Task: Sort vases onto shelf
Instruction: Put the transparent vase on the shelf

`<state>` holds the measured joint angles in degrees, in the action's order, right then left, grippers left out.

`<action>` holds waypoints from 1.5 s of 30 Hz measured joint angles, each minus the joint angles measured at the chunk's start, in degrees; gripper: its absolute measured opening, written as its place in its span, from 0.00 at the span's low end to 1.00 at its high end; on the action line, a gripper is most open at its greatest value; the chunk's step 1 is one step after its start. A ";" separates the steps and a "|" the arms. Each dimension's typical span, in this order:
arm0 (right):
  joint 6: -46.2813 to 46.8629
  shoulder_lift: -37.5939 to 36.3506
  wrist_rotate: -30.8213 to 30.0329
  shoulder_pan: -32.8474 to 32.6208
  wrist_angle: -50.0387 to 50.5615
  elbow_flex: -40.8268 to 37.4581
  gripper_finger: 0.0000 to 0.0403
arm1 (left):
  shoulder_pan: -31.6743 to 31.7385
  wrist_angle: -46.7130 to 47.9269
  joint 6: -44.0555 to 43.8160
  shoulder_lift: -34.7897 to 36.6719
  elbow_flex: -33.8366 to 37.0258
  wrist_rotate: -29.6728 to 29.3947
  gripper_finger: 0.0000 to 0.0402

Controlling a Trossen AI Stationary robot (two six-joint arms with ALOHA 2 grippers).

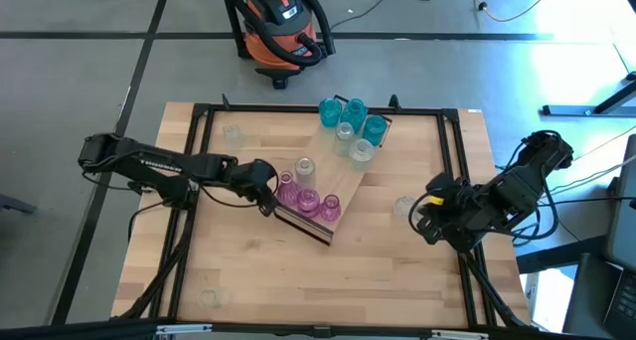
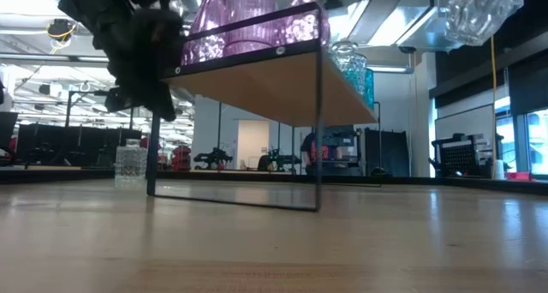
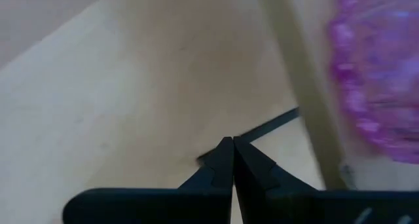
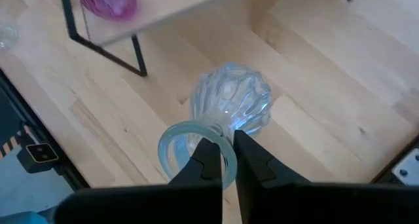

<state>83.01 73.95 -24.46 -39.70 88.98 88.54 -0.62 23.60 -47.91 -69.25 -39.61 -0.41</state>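
The shelf [image 1: 340,177] is a light-wood board on thin black legs, lying slantwise mid-table. Teal vases [image 1: 343,112] stand at its far end, clear vases [image 1: 360,151] in the middle and pink vases [image 1: 307,200] at its near-left end. My left gripper [image 1: 266,184] is shut and hovers beside that pink end; in its wrist view a pink vase [image 3: 373,73] shows past the shut fingertips [image 3: 232,145]. My right gripper [image 1: 419,213], right of the shelf, is shut on a clear vase [image 1: 404,207]. My right gripper holds the clear vase by the rim of its mouth [image 4: 230,160], one finger [image 4: 208,160] inside the mouth and the other outside. It comes from above. The vase is lifted clear of the table [image 2: 475,10], with its ribbed body [image 4: 232,99] hanging below the fingers.
More clear vases stand on the tabletop: one near the far-left corner [image 1: 233,134] and one by the near edge [image 1: 209,297]. A black frame [image 1: 199,161] rims the table. An orange vacuum [image 1: 281,22] sits on the floor beyond.
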 joint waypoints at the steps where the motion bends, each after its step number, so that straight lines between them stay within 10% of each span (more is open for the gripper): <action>1: -0.60 0.00 -0.46 0.00 0.03 0.43 0.00 | -0.94 -1.22 -0.61 0.00 0.04 -0.31 0.00; 13: -10.05 -0.11 3.07 7.88 1.10 7.21 0.00 | -9.94 -13.10 -8.74 -0.26 0.17 -8.05 0.00; 29: -34.20 4.54 23.96 30.52 0.96 14.30 0.00 | -13.77 -26.49 -11.61 -7.42 -2.66 -12.64 0.00; 45: -41.99 10.01 27.08 33.11 1.06 17.71 0.00 | -14.25 -22.88 -10.18 -9.76 -4.92 -14.29 0.00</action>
<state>41.01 83.96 2.62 -6.59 90.04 106.26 -14.87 0.72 -58.08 -79.02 -44.53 -14.70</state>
